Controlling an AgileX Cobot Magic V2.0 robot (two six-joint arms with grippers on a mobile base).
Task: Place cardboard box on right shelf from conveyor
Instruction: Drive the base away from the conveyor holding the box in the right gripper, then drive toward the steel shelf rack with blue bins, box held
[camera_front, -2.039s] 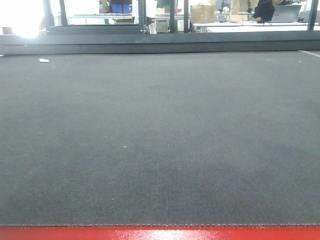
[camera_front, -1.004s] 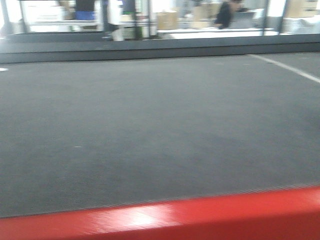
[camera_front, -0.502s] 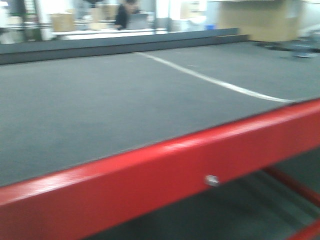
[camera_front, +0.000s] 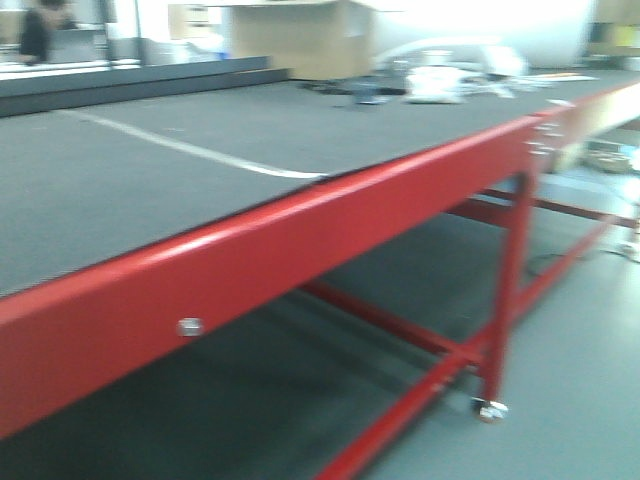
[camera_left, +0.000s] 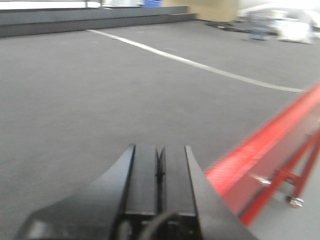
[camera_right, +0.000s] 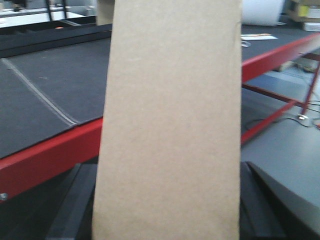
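In the front-facing view, the conveyor (camera_front: 130, 190) runs from the left side to the far right. Its dark-grey belt carries a thin white line (camera_front: 180, 148). A red edge strip (camera_front: 300, 240) borders the belt, and below it a red leg (camera_front: 512, 280) ends on a small wheel (camera_front: 490, 408) on the floor (camera_front: 580, 400). This view is blurred.

In the left wrist view, the left tool (camera_left: 160, 150) hangs low over the belt, near the red edge strip. Its two black fingers (camera_left: 142, 170) are pressed together, with only a thin seam between them and nothing inside.

In the right wrist view, the cardboard box (camera_right: 170, 125) stands upright and fills the middle. The right tool (camera_right: 167, 202) grasps it. Its dark fingers (camera_right: 75, 200) are at both sides of the lower part of the box. The box is off the belt, and the conveyor lies behind it.
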